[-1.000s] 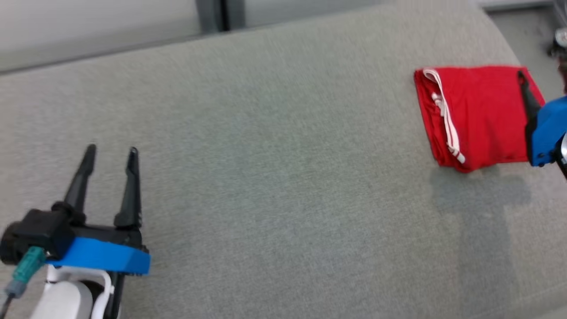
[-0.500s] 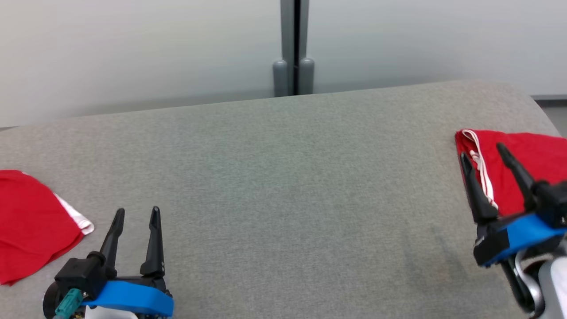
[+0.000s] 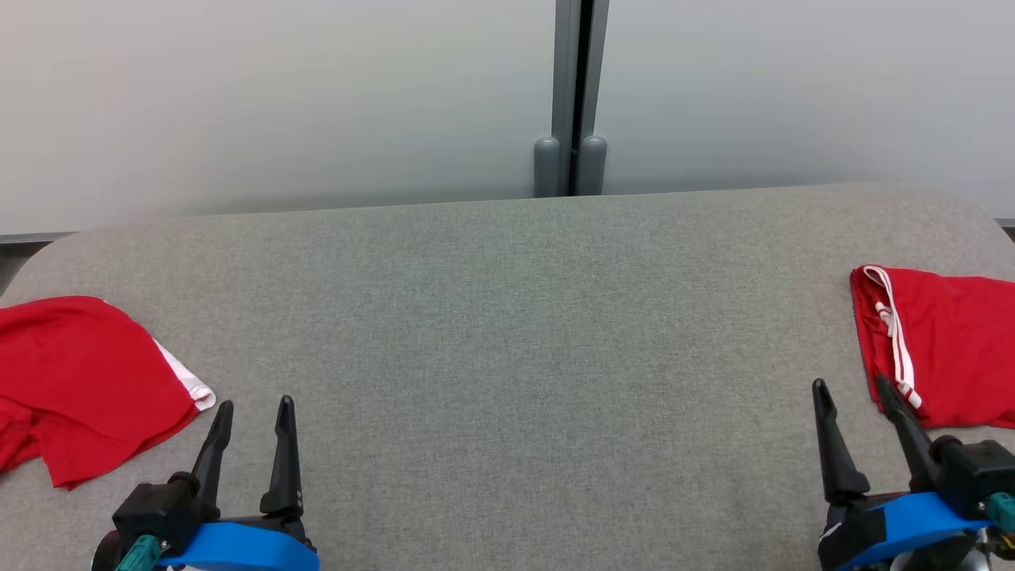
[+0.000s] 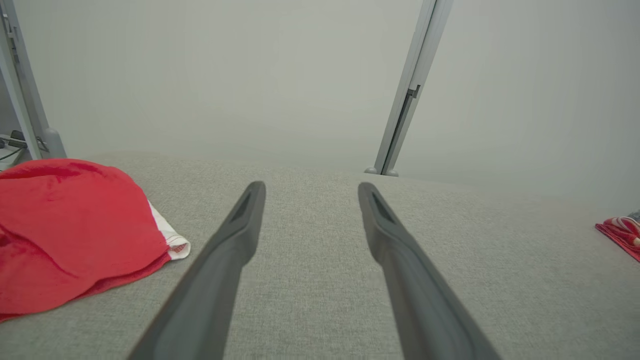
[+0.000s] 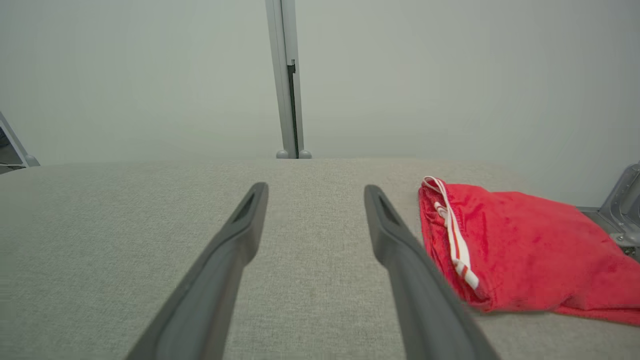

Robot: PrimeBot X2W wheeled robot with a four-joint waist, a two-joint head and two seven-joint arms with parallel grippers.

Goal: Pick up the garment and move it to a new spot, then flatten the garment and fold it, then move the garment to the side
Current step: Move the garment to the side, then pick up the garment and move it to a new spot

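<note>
A folded red garment [image 3: 951, 349] with a white striped drawstring lies flat at the right end of the grey fabric surface [image 3: 507, 317]; it is also in the right wrist view [image 5: 525, 245] and the left wrist view [image 4: 622, 230]. A second, crumpled red garment [image 3: 87, 373] with a white edge lies at the left end [image 4: 70, 225]. My right gripper [image 3: 851, 385] is open and empty, just in front of the folded garment's near left corner [image 5: 316, 187]. My left gripper [image 3: 255, 406] is open and empty, to the right of the crumpled garment [image 4: 308, 187].
A pale wall panel with a grey vertical post [image 3: 571, 95] stands behind the surface. The surface's rounded corners show at far left and far right. A wide stretch of grey fabric lies between the two garments.
The head camera has swung left and tilted up, bringing the wall and the crumpled garment into view. My right gripper, earlier over the folded garment's right edge, now stands off it, open.
</note>
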